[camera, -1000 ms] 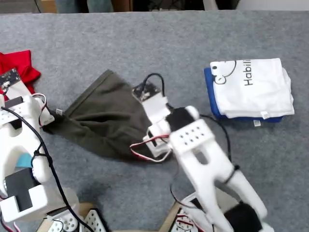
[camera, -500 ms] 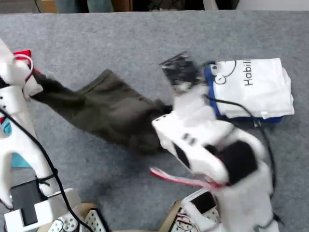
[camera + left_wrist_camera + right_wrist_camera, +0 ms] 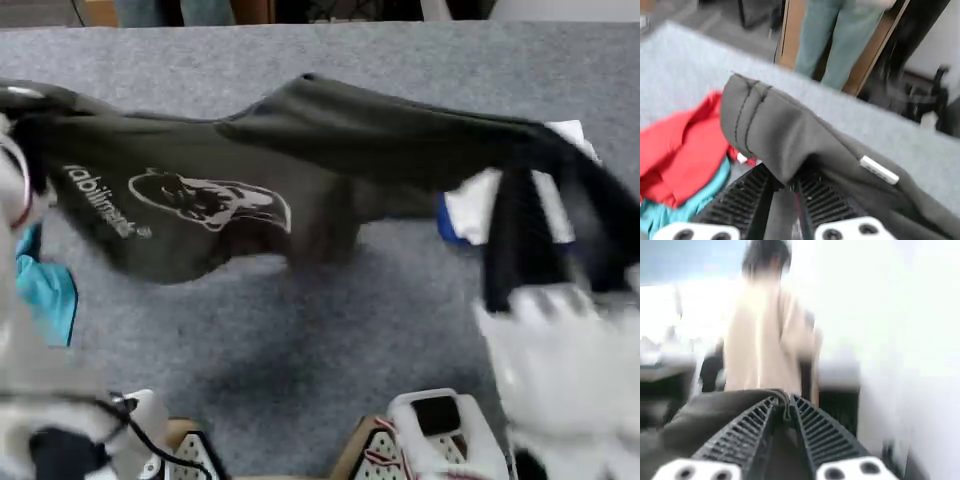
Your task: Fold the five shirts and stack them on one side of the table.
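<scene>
Grey, felt-like table (image 3: 300, 330). Olive shirt (image 3: 250, 170) hangs stretched in the air across it; the high view shows its pale print. Folded white-on-blue stack (image 3: 468, 208) sits at the table's right, partly behind the shirt.

Left wrist view:
- Crumpled red shirt (image 3: 675, 155) lies over teal shirt (image 3: 670, 212).
- Left gripper (image 3: 785, 182) pinches the olive shirt's stitched hem.

Right wrist view:
- Right gripper (image 3: 786, 412) has its ribbed jaws pressed on a dark fold of the same shirt.

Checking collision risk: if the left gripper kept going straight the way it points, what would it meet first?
The left gripper meets the dark shirt shut in its jaws first; past that fold, likely grey table, depth unclear.
</scene>
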